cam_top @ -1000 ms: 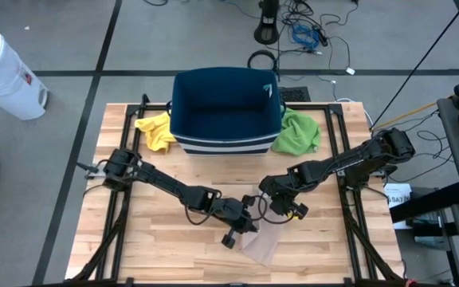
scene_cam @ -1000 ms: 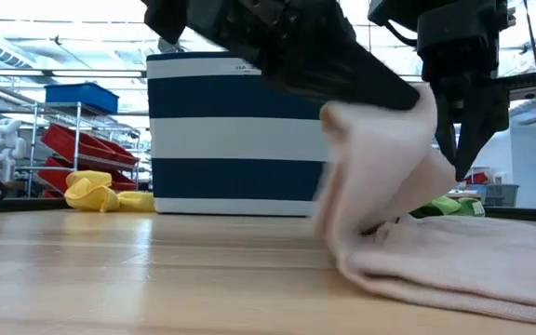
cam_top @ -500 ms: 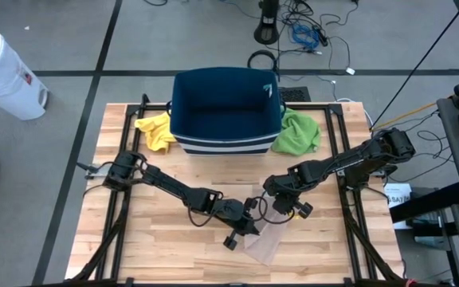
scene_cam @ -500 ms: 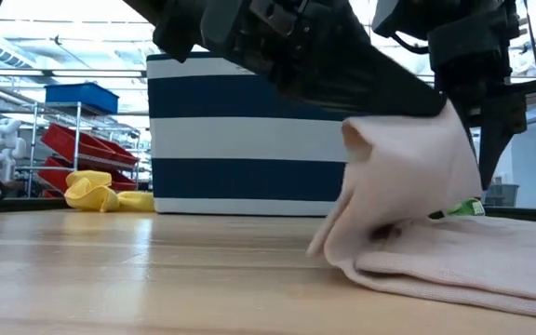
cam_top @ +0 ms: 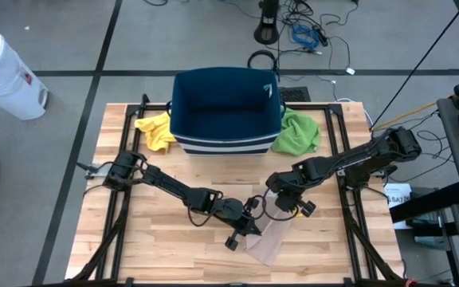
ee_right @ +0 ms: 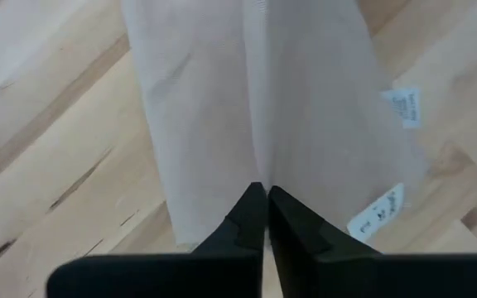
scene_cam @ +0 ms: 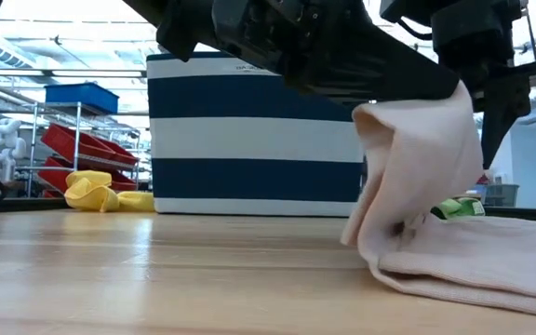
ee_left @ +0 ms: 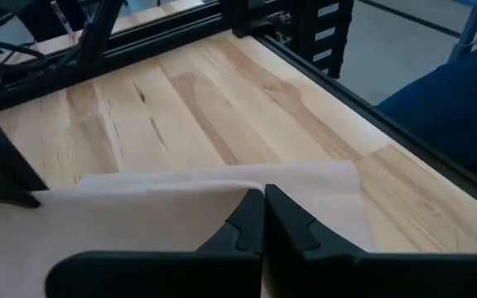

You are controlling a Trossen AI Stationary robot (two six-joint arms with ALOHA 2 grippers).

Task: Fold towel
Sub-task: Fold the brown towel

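The pale pink cloth towel point(scene_cam: 435, 223) lay on the near centre of the light wooden slatted table point(cam_top: 134, 239), one edge lifted. The left gripper point(ee_left: 263, 217) and right gripper point(ee_right: 261, 205) were each clenched on that raised edge, evidently to carry it over the flat remainder as a fold.

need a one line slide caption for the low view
Both grippers, left and right, lift one edge of a pale pink towel off the wooden table.
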